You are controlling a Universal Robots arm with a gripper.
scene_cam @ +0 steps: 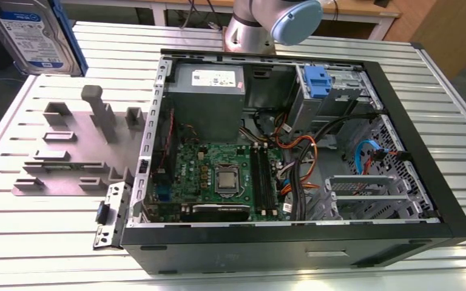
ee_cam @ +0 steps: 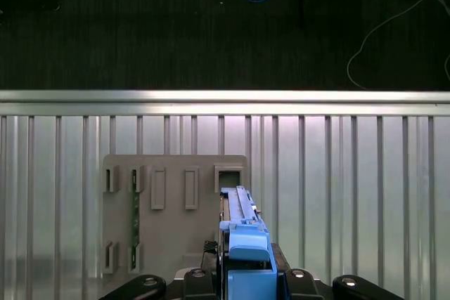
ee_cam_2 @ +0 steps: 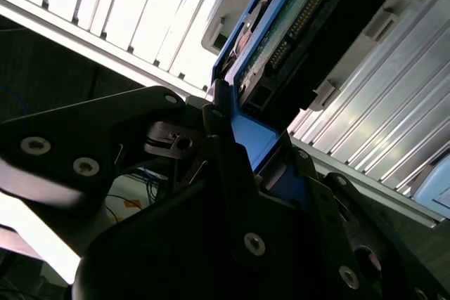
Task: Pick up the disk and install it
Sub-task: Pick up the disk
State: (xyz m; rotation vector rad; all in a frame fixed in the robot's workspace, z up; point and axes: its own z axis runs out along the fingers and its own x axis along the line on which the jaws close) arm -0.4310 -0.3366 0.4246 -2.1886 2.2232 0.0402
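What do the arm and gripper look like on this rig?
Arm: silver-grey tubular body with a rounded pale blue joint cap. Gripper: matte black in both wrist views, built from flat angular links on round pivots, dotted with small silver screw heads.

In the exterior view, the arm (scene_cam: 253, 30) shows as a silver link with a light blue joint cap (scene_cam: 296, 19). In both wrist views the black gripper (ee_cam: 247, 273) (ee_cam_2: 256, 142) is closed on the blue edge of the disk (ee_cam: 239, 205), with 1 finger (ee_cam_2: 226, 166) pressed against each side.
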